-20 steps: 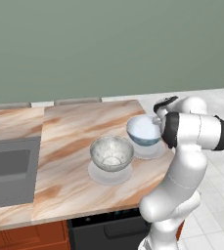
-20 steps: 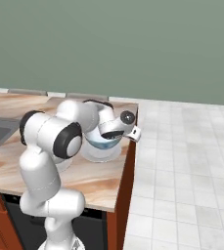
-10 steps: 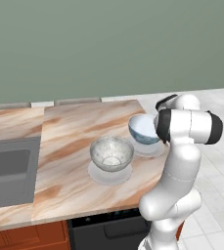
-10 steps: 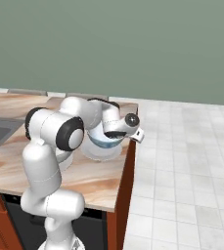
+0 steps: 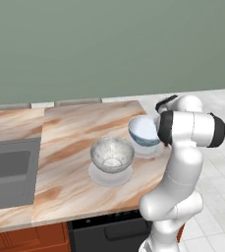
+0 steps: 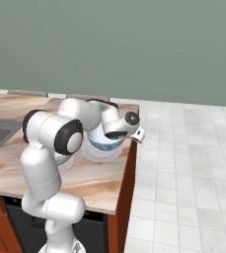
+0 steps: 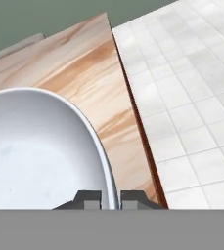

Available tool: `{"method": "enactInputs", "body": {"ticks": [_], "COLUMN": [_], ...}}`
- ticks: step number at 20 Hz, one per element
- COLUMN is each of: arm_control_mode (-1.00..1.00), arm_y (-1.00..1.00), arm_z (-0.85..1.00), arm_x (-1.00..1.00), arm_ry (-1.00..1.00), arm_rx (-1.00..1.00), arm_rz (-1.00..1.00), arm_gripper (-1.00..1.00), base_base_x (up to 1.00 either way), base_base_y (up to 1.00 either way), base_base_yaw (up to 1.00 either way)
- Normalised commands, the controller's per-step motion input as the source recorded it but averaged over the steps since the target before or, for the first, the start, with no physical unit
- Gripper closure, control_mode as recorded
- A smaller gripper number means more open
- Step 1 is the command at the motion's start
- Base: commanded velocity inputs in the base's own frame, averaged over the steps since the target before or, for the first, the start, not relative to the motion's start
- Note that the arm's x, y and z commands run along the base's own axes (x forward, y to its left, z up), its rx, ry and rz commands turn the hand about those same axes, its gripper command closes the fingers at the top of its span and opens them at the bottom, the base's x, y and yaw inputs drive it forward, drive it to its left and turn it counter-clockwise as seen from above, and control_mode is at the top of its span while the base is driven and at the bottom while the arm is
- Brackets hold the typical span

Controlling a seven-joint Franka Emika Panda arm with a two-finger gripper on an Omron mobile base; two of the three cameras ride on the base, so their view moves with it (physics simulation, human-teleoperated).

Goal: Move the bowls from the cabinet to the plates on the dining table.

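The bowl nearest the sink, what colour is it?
Mottled grey-silver, speckled; the grey bowl shows best in the left base view.

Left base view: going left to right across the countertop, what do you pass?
Sink → grey speckled bowl on its plate → blue-patterned bowl → robot arm.

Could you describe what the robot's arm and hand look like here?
The arm is glossy white with rounded segments and dark grey-black joint bands. Its hand ends in two small dark grey, blocky fingertips. No cables are visible.
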Motion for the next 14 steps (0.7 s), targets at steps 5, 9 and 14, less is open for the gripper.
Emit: {"method": "enactInputs", "body": {"ticks": [5,9,14], "arm_control_mode": [-1.00,-1.00,-1.00], "arm_y": [0.04,0.00,0.03], "arm_z": [0.32,0.00,0.00], "arm_x": [0.04,0.00,-0.14], "arm_ry": [0.09,0.00,0.04], "arm_rx": [-0.04,0.01,0.07], "arm_rz": [0.00,0.00,0.00], "arm_gripper": [1.00,1.00,1.00], "base_base_x": [0.00,0.00,0.00], "base_base_y": [0.00,0.00,0.00], "base_base_yaw": [0.00,0.00,0.00]}}
